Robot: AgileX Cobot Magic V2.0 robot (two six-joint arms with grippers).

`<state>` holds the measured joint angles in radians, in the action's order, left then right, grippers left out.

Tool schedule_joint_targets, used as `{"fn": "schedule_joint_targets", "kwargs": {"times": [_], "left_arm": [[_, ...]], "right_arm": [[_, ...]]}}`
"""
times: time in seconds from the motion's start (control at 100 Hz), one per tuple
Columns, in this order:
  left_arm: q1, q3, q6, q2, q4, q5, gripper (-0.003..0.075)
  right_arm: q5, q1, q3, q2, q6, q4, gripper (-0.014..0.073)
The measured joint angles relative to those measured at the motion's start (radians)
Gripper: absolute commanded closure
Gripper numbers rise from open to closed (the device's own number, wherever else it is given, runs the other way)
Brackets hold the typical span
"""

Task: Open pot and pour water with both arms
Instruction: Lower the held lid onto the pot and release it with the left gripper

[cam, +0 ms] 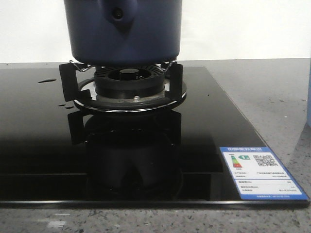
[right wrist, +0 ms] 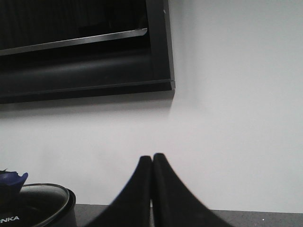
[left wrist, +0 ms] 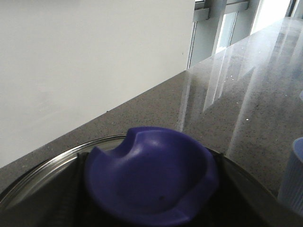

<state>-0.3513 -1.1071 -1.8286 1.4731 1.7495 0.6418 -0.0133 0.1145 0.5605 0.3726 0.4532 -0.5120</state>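
Honestly, right gripper sits pinched together, left one's state I can't tell; yanking the lid knob off-center could shove the pot, top-center, off the burner.

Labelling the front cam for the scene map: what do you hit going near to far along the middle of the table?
Granite countertop edge → black glass cooktop → gas burner → navy-blue pot on the pan supports over the burner → white wall.
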Motion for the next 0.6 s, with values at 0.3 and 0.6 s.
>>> {"fn": "schedule_joint_targets", "kwargs": {"times": [0.3, 0.6], "left_arm": [[0.000, 0.000, 0.000, 0.009, 0.000, -0.074, 0.0400], [-0.002, -0.003, -0.017, 0.022, 0.016, -0.065, 0.0400]], "right_arm": [[0.004, 0.000, 0.000, 0.000, 0.000, 0.000, 0.0662], [0.004, 0.000, 0.000, 0.000, 0.000, 0.000, 0.0662]]}}
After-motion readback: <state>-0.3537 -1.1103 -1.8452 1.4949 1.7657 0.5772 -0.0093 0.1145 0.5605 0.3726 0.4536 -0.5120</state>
